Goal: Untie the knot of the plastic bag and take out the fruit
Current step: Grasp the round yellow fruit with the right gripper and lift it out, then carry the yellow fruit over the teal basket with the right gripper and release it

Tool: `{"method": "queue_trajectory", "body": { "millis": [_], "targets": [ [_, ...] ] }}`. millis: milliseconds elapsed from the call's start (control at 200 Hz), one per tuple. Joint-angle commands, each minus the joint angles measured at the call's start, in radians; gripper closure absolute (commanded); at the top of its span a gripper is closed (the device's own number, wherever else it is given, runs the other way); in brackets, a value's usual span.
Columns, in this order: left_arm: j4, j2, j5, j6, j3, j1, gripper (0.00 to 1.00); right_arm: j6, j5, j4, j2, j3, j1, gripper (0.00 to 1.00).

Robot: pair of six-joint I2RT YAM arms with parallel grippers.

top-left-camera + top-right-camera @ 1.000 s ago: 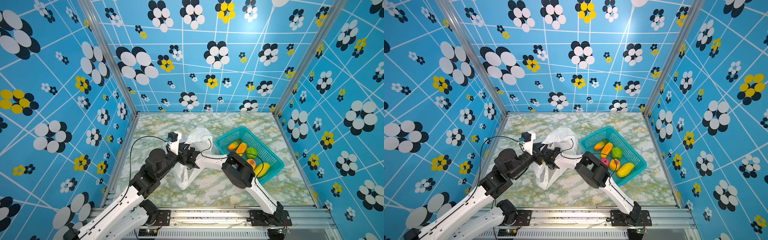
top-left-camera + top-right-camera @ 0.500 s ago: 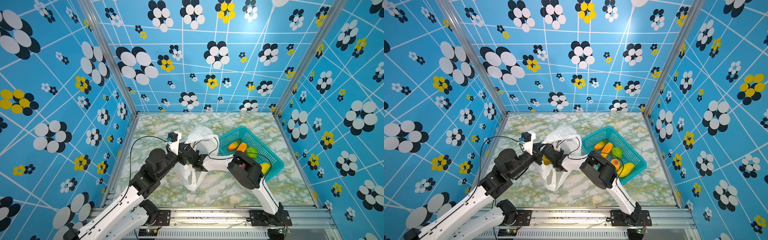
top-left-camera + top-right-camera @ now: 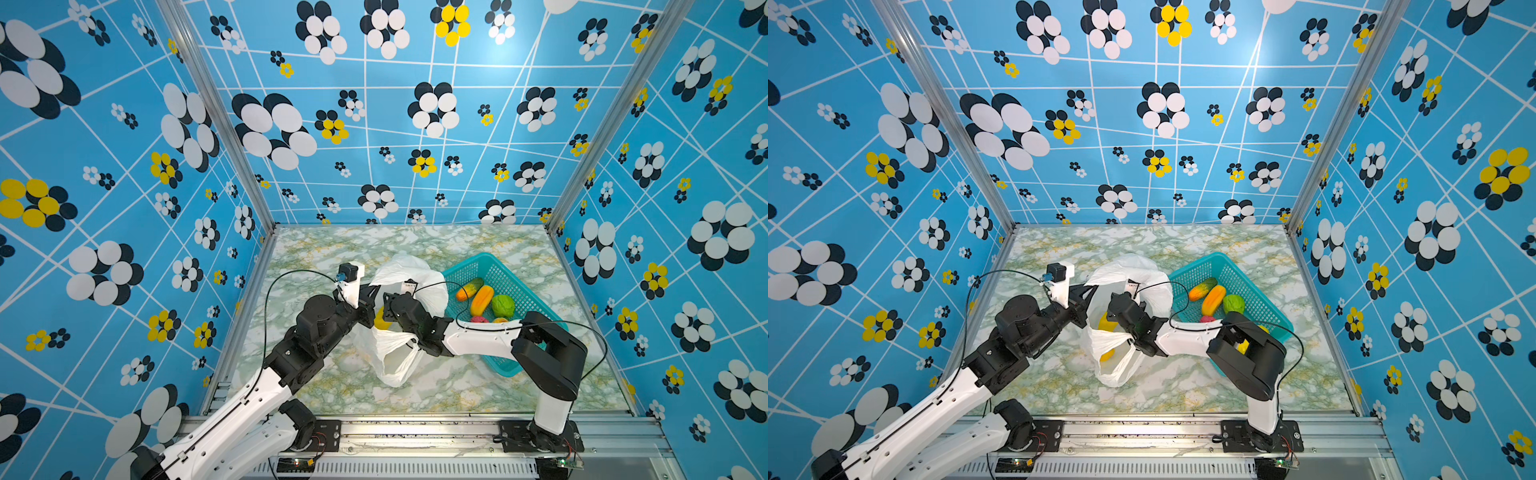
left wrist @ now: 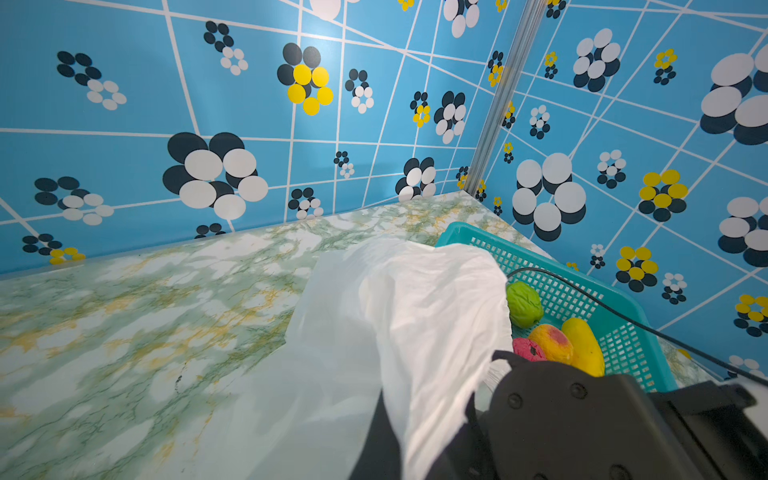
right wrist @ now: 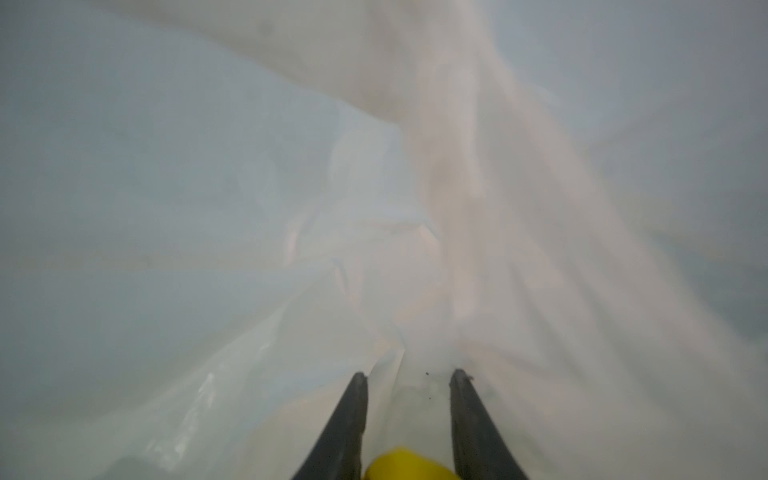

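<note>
The white plastic bag [image 3: 400,269] [image 3: 1126,266] hangs open between my two grippers, its lower part [image 3: 390,365] sagging onto the marble. My left gripper [image 3: 372,299] [image 3: 1084,295] [image 4: 419,424] is shut on the bag's rim, and the film [image 4: 415,316] runs between its dark fingers. My right gripper [image 3: 386,312] [image 3: 1111,312] [image 5: 409,374] reaches into the bag's mouth from the right. Its two fingers press on either side of a yellow fruit [image 5: 405,464] [image 3: 379,322]. More of the yellow fruit [image 3: 1108,354] shows through the bag lower down. The knot does not show.
A teal mesh basket [image 3: 500,266] [image 4: 623,299] stands right of the bag. It holds an orange-green oblong fruit [image 3: 469,289], an orange-yellow one [image 3: 482,300], a round green one [image 3: 503,306] and a pink one [image 3: 478,320]. My right arm's elbow [image 3: 548,357] hangs over its near corner.
My right gripper has risen and moved a little right in the bag's mouth, and its fingers have closed onto the yellow fruit. Its elbow has swung right. The left gripper has kept its hold.
</note>
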Motion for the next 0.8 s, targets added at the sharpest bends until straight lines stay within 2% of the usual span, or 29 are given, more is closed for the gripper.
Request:
{"method": "queue_trajectory", "body": {
  "millis": [0,245,385,600,795],
  "targets": [
    [0.019,0.005,-0.021,0.007,0.014,-0.002,1.00,-0.073,-0.004,0.063,-0.065,-0.039,0.029,0.82],
    [0.009,0.007,-0.058,0.002,0.019,0.006,1.00,-0.221,0.006,0.142,-0.214,-0.138,0.095,0.84],
    [-0.008,0.019,-0.074,-0.004,0.031,0.011,1.00,-0.311,-0.029,0.186,-0.327,-0.229,0.124,0.85],
    [-0.014,0.037,-0.083,-0.021,0.040,0.020,1.00,-0.382,0.013,0.157,-0.633,-0.422,0.132,0.86],
    [-0.011,0.047,-0.072,-0.030,0.045,0.026,1.00,-0.442,0.160,-0.018,-0.931,-0.510,0.131,0.87]
  ]
}}
